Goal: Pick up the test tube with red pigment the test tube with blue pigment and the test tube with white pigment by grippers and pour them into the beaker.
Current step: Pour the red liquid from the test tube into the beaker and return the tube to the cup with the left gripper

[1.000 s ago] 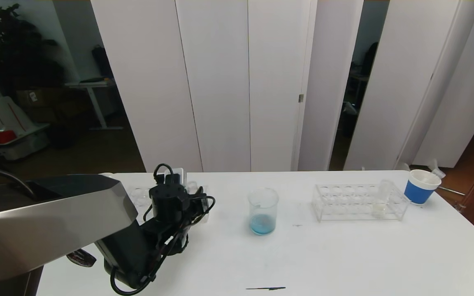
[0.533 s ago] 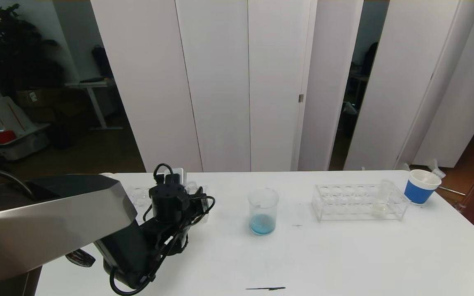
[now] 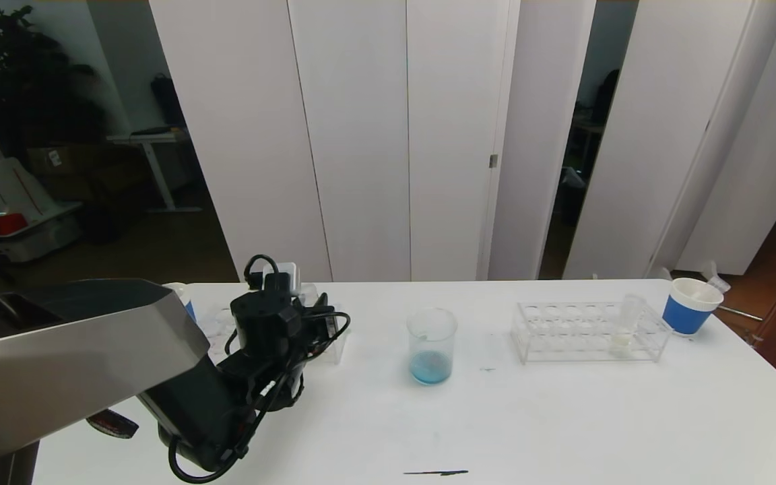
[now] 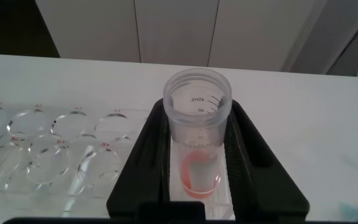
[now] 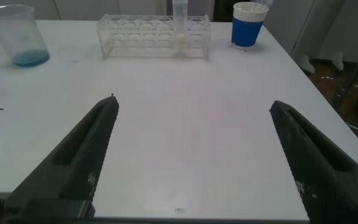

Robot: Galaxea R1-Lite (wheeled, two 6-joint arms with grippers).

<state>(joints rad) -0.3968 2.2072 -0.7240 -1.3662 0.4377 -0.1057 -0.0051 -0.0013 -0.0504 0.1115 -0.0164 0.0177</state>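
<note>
My left gripper [image 4: 197, 115] is shut on the test tube with red pigment [image 4: 199, 155], a clear tube with a little orange-red liquid at its bottom, held upright at the right end of the left clear rack [image 4: 48, 149]. In the head view the left wrist [image 3: 270, 327] stands at the table's left. The beaker [image 3: 432, 347] stands mid-table with a little blue liquid in it. The test tube with white pigment [image 3: 624, 327] stands in the right rack [image 3: 563, 333]. The test tube with blue pigment does not show. My right gripper [image 5: 191, 106] hangs open over bare table, nothing between its fingers.
A blue-banded paper cup [image 3: 691, 306] stands at the far right behind the right rack, and another cup [image 3: 182, 300] peeks out behind my left arm. A dark mark [image 3: 435, 473] lies near the table's front edge. The table's right edge [image 5: 303, 68] runs close to the cup.
My left arm has shifted back and a little to the left with the red tube in its grip, uncovering the cup behind it. Everything else stays in place.
</note>
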